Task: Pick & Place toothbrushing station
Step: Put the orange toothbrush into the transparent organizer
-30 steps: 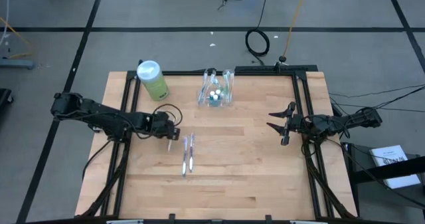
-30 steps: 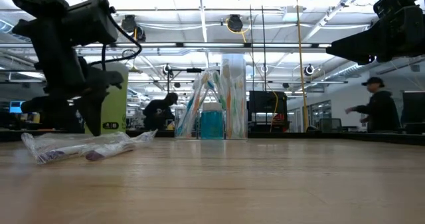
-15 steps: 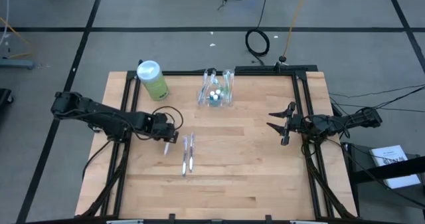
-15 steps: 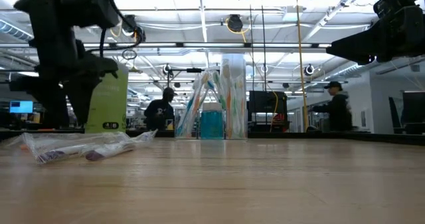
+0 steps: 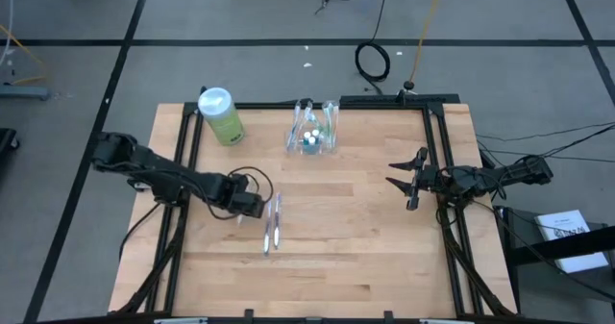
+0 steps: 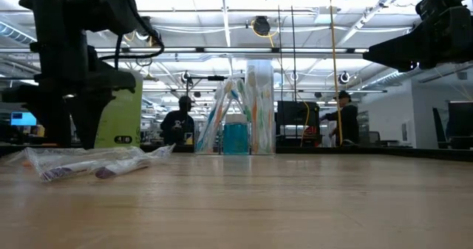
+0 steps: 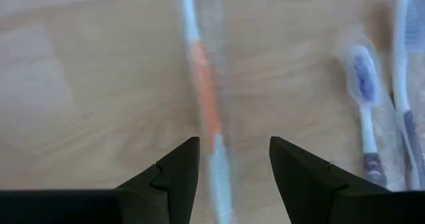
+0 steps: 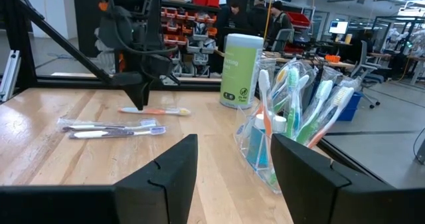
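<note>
I have the left gripper (image 7: pixel 229 177) low over an orange-handled wrapped toothbrush (image 7: pixel 206 104), jaws apart astride it, gripping nothing, presumably ready to close. The toothbrushing station (image 5: pixel 314 132) stands at the table's twelve o'clock. The right gripper (image 5: pixel 402 183) waits open at three o'clock.

Bright even overhead light, ceiling strips glaring behind my table, my left wrist picture motion-blurred, shadows faint
</note>
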